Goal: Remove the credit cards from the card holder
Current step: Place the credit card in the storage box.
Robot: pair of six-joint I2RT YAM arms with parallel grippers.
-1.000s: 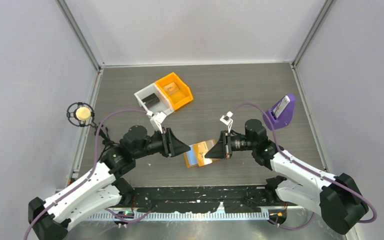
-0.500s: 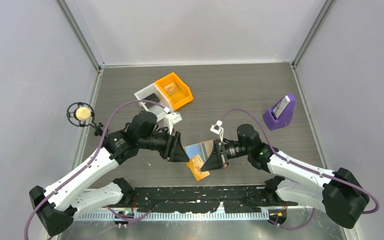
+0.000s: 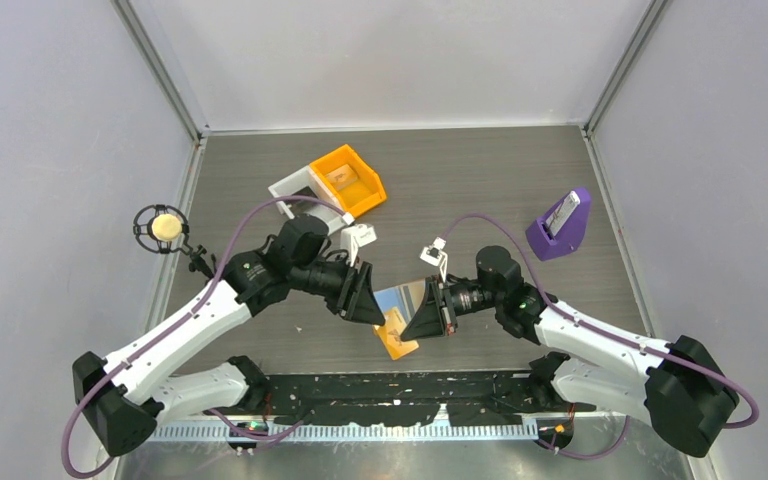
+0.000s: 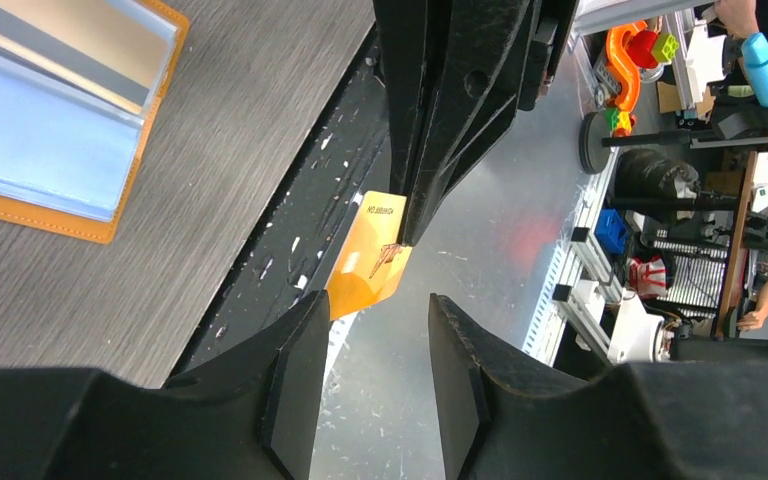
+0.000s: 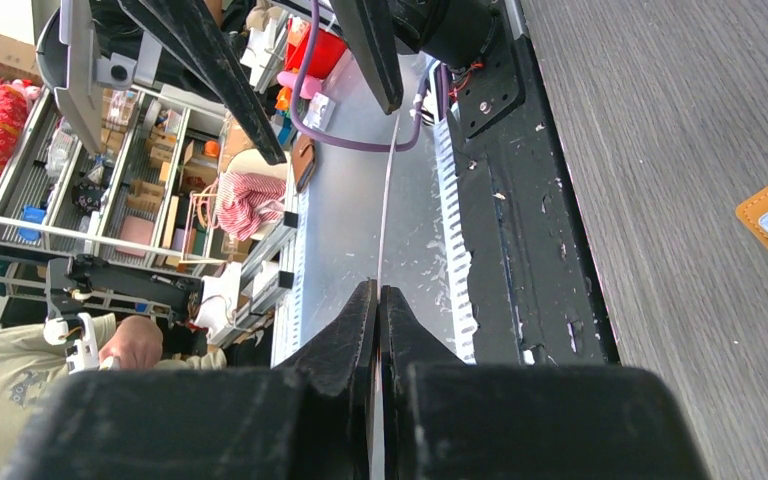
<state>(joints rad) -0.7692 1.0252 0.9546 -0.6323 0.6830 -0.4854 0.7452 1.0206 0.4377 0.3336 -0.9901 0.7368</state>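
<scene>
Dark wood-grain table, grey-walled enclosure; card holder open just 6 o'clock of centre. Right gripper clamped on orange card; left gripper at its 9 o'clock, jaws apart.

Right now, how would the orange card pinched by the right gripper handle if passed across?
The orange card juts from the right gripper without sagging: probably fairly stiff. Edge-on it is a thin line, so likely light.
</scene>
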